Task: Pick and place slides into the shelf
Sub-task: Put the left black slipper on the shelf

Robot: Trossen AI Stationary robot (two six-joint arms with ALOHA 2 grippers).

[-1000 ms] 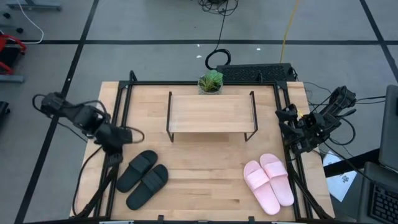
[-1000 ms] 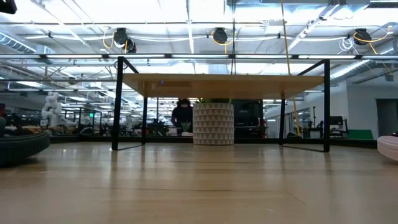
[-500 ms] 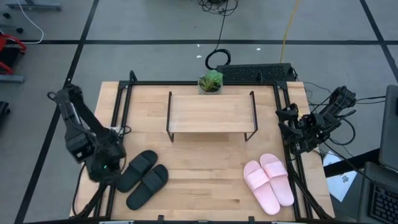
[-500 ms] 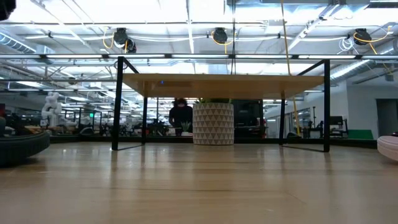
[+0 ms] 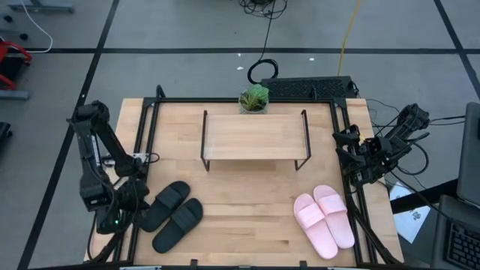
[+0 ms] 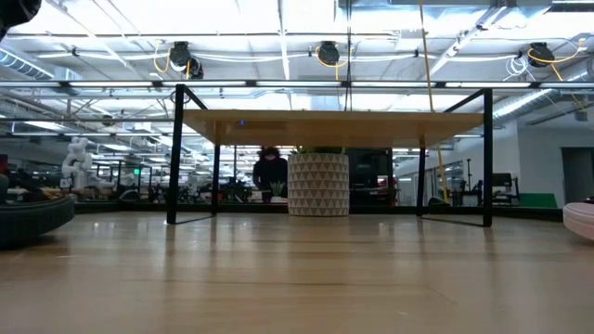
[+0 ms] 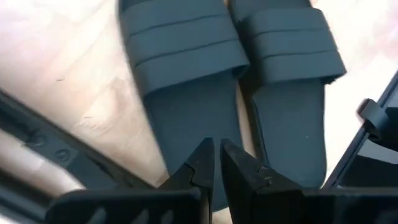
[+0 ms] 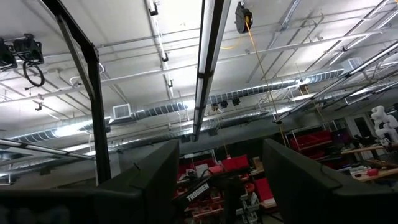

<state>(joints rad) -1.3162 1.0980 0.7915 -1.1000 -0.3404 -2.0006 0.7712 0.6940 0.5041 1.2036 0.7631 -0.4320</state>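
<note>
Left arm: stands at the left edge of the desk (image 5: 247, 217), near the front left corner. Left gripper (image 7: 216, 163): fingers nearly together, holding nothing, poised above the heel ends of the black slides (image 5: 172, 214).

Black slides: a pair lying side by side, touching, flat on the desk near its front left corner, angled with their straps toward the middle. In the left wrist view both straps (image 7: 180, 40) show ridged bands.

Shelf (image 5: 254, 138): stands at the middle of the back edge, wooden top bare, black wire legs on the desk.

Plant pot (image 5: 254, 100): just behind the shelf at the back edge.

Pink slides (image 5: 324, 218): a pair side by side near the front right corner.

Right arm: folded at the right edge. Right gripper (image 8: 221, 171): fingers apart, pointed up at the ceiling.
</note>
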